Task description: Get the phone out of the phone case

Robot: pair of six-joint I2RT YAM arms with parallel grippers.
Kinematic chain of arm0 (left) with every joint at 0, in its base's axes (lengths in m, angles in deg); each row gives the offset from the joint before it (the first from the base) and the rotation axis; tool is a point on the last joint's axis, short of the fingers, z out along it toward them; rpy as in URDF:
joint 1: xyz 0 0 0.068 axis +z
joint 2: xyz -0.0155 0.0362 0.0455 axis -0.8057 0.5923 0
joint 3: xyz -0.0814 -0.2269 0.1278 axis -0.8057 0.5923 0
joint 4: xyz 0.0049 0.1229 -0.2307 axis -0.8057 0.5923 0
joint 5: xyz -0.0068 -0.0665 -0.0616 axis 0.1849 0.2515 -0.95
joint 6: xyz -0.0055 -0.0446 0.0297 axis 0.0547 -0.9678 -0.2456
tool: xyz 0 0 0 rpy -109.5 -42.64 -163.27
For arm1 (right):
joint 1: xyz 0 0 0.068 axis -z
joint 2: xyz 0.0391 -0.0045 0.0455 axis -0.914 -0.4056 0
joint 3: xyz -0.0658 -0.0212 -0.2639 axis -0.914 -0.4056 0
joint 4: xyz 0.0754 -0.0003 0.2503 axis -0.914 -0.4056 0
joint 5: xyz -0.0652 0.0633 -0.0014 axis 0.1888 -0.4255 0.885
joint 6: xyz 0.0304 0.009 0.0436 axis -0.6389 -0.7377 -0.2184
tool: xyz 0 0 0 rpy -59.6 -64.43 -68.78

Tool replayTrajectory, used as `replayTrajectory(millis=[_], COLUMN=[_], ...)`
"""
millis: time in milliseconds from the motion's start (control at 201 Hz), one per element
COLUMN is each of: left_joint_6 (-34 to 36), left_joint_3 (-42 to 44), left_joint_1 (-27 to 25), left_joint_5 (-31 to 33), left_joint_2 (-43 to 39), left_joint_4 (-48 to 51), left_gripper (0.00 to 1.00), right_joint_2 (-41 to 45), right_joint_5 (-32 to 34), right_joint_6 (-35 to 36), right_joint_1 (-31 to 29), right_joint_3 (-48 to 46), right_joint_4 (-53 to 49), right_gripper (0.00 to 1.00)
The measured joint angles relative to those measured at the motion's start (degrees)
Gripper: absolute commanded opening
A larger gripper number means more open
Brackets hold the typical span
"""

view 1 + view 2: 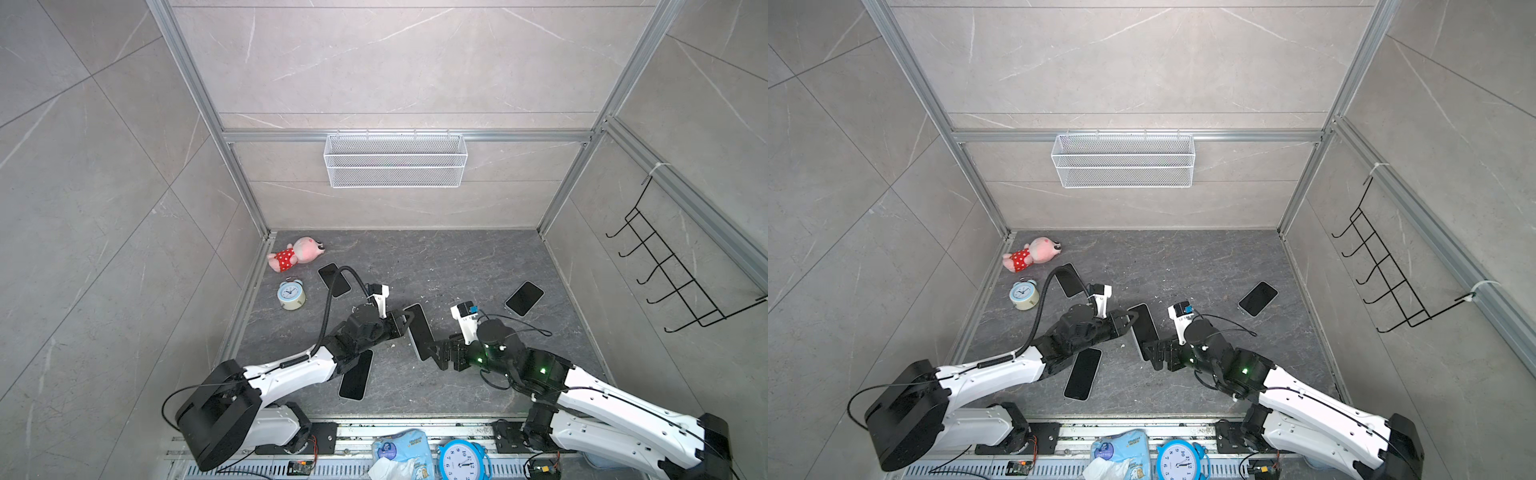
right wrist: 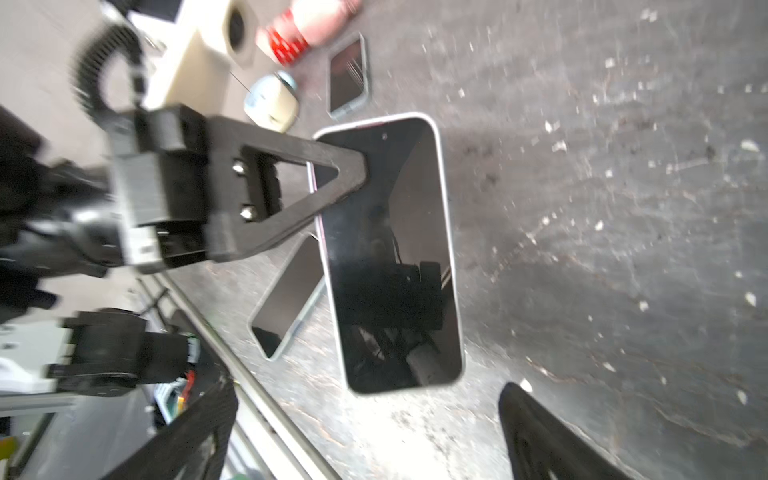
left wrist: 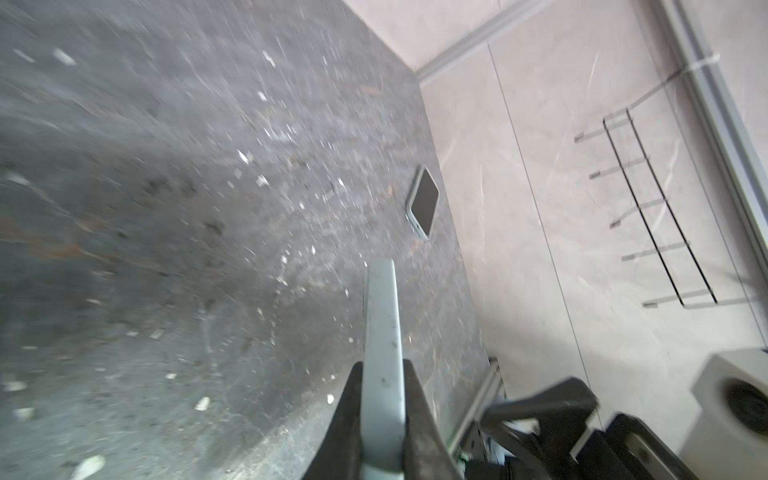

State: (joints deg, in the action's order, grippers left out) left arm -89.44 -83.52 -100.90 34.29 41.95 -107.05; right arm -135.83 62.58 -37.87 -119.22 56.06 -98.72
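A phone with a dark screen (image 2: 390, 249) sits in a pale phone case whose rim (image 3: 382, 332) shows edge-on in the left wrist view. It hangs tilted above the floor in both top views (image 1: 419, 332) (image 1: 1144, 328). My left gripper (image 1: 405, 320) (image 1: 1128, 319) (image 3: 382, 374) is shut on its long side near the upper end, one finger (image 2: 332, 174) lying over the screen. My right gripper (image 1: 436, 355) (image 1: 1152, 353) (image 2: 368, 399) stands open just off the phone's lower end, its fingers (image 2: 523, 415) wide apart and touching nothing.
Three more phones lie on the dark floor: back left (image 1: 334, 279), right (image 1: 524, 298), and under my left arm (image 1: 356, 375). A pink plush toy (image 1: 296, 253) and a small alarm clock (image 1: 291, 294) sit at the left wall. A wire basket (image 1: 395, 160) hangs on the back wall.
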Motion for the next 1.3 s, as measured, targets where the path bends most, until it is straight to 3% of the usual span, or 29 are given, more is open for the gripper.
replayTrajectory(millis=[384, 672, 986, 1300], left_joint_6=[0.8, -0.3, -6.5, -14.4], left_joint_3=[0.4, 1.2, 2.7, 4.2], left_joint_1=[0.0, 0.0, 0.0, 0.0], left_joint_5=[11.1, 13.9, 16.1, 17.4], left_joint_2=[-11.9, -14.4, -12.4, -8.7], left_joint_4=[2.9, -1.5, -11.6, -20.9], left_gripper=[0.0, 0.0, 0.0, 0.0], right_joint_2=[7.0, 9.6, 10.3, 3.9], right_joint_5=[-1.0, -2.1, -3.2, -3.1], right_joint_6=[-1.3, -4.3, -10.3, -16.5], right_joint_1=[0.0, 0.0, 0.0, 0.0], right_joint_3=[1.0, 0.8, -7.3, -13.8], right_joint_4=[0.3, 2.7, 17.0, 34.5], right_gripper=[1.0, 1.0, 0.99, 0.89])
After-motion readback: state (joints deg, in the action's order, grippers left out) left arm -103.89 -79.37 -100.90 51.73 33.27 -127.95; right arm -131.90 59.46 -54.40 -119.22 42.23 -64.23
